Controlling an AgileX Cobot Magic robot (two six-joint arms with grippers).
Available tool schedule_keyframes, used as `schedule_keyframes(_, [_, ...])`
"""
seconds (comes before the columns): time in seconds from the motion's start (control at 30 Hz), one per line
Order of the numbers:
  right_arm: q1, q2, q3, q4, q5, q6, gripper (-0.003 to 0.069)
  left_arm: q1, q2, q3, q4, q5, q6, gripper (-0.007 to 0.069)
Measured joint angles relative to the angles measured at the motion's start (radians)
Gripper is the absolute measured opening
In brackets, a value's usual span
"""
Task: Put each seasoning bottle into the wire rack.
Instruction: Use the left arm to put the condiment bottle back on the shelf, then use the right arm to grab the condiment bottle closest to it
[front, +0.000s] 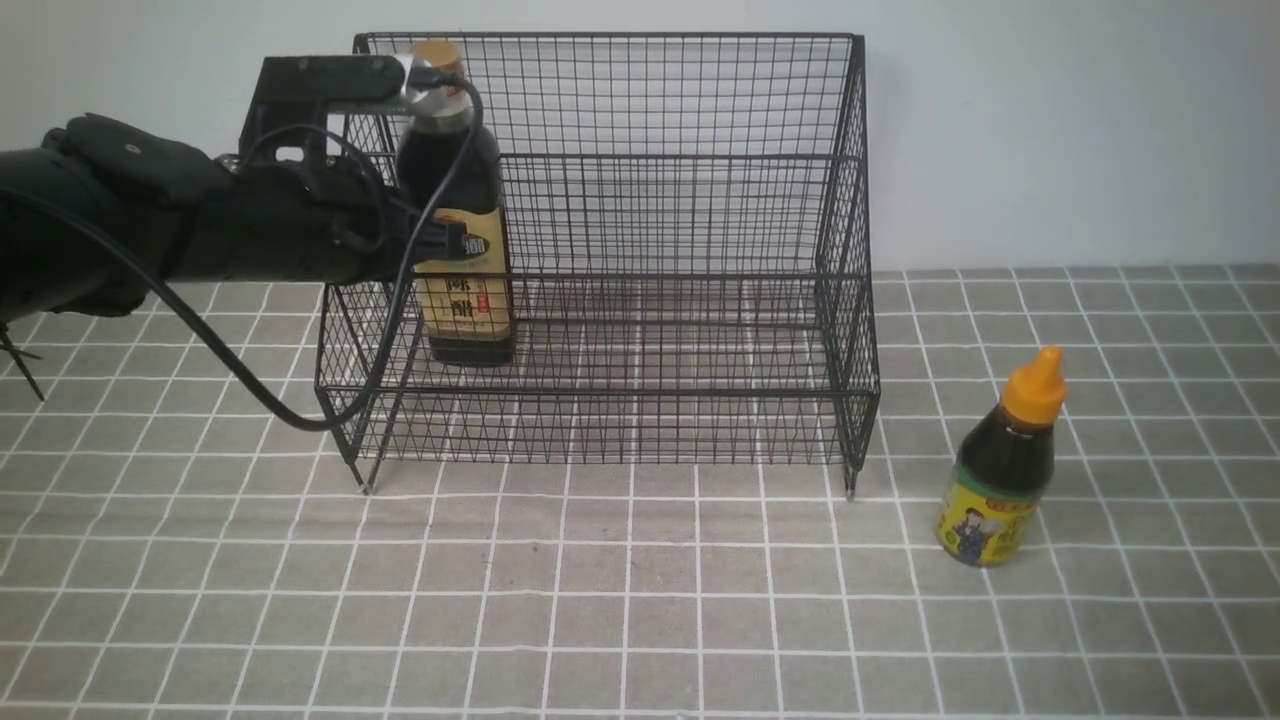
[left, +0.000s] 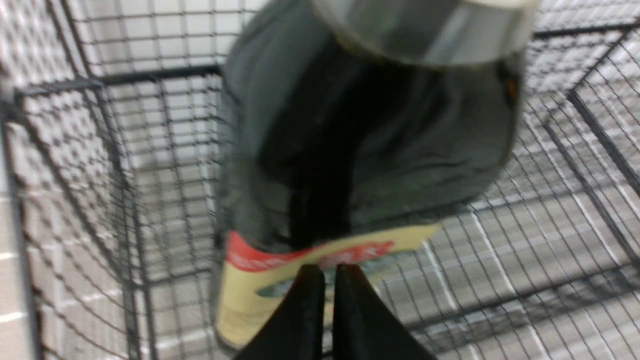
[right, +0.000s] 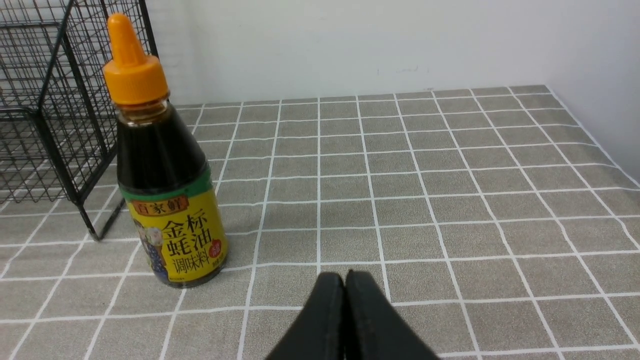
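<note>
Broadly, we see a worktop (front: 640, 600) covered in grey cloth with a white grid, running back to a pale wall. Near its back edge stands the black wire rack (front: 610, 37), two stepped tiers with sloped sides and short legs; it takes up the middle and the left of the middle.

Next in size, our left arm (front: 200, 230) reaches in from the left edge at about the height of the rack's upper tier. A black cable (front: 250, 390) hangs from it in a loop across the rack's left side.

The tall bottle (front: 470, 300) of dark liquid stands upright inside the rack, at the left end of the lower tier as far as we can tell. Its gold cap (front: 437, 52) comes up level with the rack's top rim, and its beige label faces us.

The short bottle (front: 1000, 470), with its orange pointed cap and yellow-green label, stands upright on the worktop outside the rack. It is to the right of the rack's front right leg, near it but apart.

Our left claw (left: 330, 272) is closed with nothing between its fingers, its tips right at the tall bottle's label; we cannot tell whether they touch it. Our right claw (right: 345, 280) is closed and empty too, low over the cloth, with the short bottle near it.
</note>
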Motion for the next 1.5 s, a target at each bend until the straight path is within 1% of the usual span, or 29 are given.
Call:
schedule_keyframes(0.03, [0.000,0.000,0.000,0.000,0.000,0.000,-0.0015,0.001,-0.001,0.000,0.000,0.006,0.000,0.0015])
schedule_keyframes(0.07, [0.000,0.000,0.000,0.000,0.000,0.000,-0.0015,0.010,-0.020,0.000,0.008,0.066,-0.004,0.0015])
schedule_keyframes(0.13, [0.000,0.000,0.000,0.000,0.000,0.000,-0.0015,0.029,-0.059,0.000,0.023,0.140,-0.014,0.0015])
schedule_keyframes(0.17, [0.000,0.000,0.000,0.000,0.000,0.000,-0.0015,0.032,-0.063,0.000,0.025,0.148,-0.016,0.0015])
schedule_keyframes(0.23, [0.000,0.000,0.000,0.000,0.000,0.000,-0.0015,0.063,-0.115,0.000,0.053,0.237,-0.041,0.0015])
schedule_keyframes(0.3, [0.000,0.000,0.000,0.000,0.000,0.000,-0.0015,0.093,-0.159,0.000,0.095,0.299,-0.074,0.0015])
schedule_keyframes(0.43, [0.000,0.000,0.000,0.000,0.000,0.000,-0.0015,0.161,-0.270,0.006,0.215,0.390,-0.201,0.0015])
schedule_keyframes(0.5, [0.000,0.000,0.000,0.000,0.000,0.000,-0.0015,0.179,-0.338,0.027,0.248,0.399,-0.245,0.0015])
schedule_keyframes(0.6, [0.000,0.000,0.000,0.000,0.000,0.000,-0.0015,0.185,-0.424,0.062,0.273,0.410,-0.262,0.0015])
schedule_keyframes(0.8, [0.000,0.000,0.000,0.000,0.000,0.000,-0.0015,0.185,-0.748,0.211,0.290,0.460,-0.268,0.0015])
schedule_keyframes(0.9, [0.000,0.000,0.000,0.000,0.000,0.000,-0.0015,0.185,-0.846,0.253,0.291,0.470,-0.268,0.0015])
schedule_keyframes(0.93, [0.000,0.000,0.000,0.000,0.000,0.000,-0.0015,0.185,-0.929,0.286,0.298,0.476,-0.268,0.0015])
schedule_keyframes(1.07, [0.000,0.000,0.000,0.000,0.000,0.000,-0.0015,0.185,-1.110,0.338,0.336,0.491,-0.268,0.0015])
schedule_keyframes(1.27, [0.000,0.000,0.000,0.000,0.000,0.000,-0.0015,0.186,-1.303,0.350,0.343,0.514,-0.268,0.0015])
schedule_keyframes(1.5, [0.000,0.000,0.000,0.000,0.000,0.000,-0.0015,0.186,-1.412,0.350,0.342,0.520,-0.268,0.0015])
